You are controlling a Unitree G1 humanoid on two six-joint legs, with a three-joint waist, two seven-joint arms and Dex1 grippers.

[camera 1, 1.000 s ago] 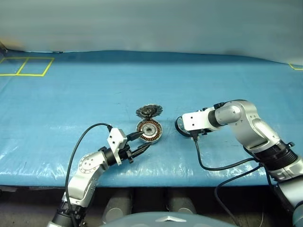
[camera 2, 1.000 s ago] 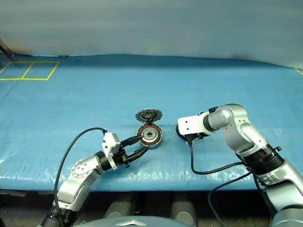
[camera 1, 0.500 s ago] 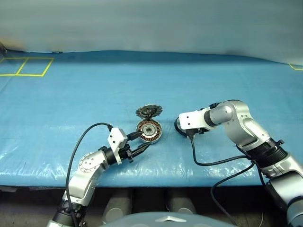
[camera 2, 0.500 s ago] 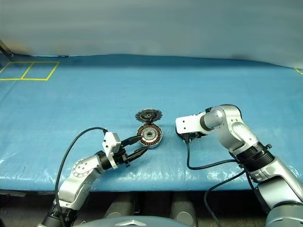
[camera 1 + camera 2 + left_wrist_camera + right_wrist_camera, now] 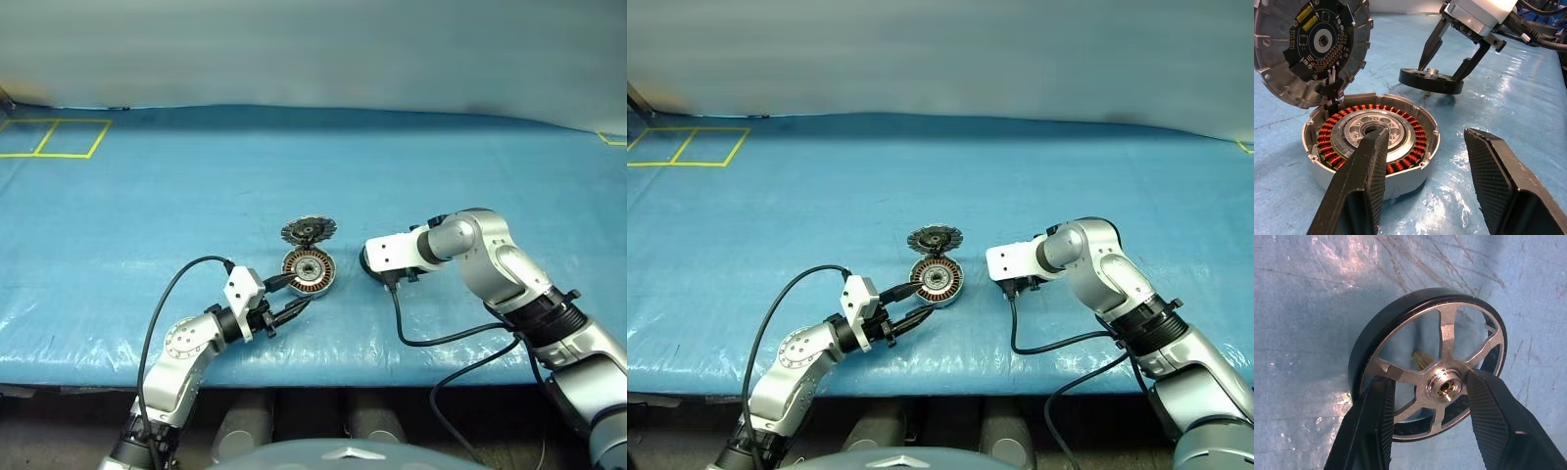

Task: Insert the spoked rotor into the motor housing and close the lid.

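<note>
The motor housing (image 5: 1371, 139) lies on the blue sheet with its copper windings and silver hub showing. Its lid (image 5: 1308, 49) stands tilted up at the far edge, circuit face toward me. To the housing's right the spoked rotor (image 5: 1447, 340) stands on its shaft on the sheet. My right gripper (image 5: 1430, 382) points down at it, open, one finger on each side of the hub. My left gripper (image 5: 1426, 134) is level at the housing's near edge, open and holding nothing.
Yellow tape squares (image 5: 59, 137) mark the far left of the blue table cover (image 5: 196, 196). A black cable (image 5: 421, 333) loops from the right wrist down past the table's front edge (image 5: 313, 364).
The right arm's elbow has swung a little to the left while its gripper stays over the rotor. The left arm, housing and lid have not moved.
</note>
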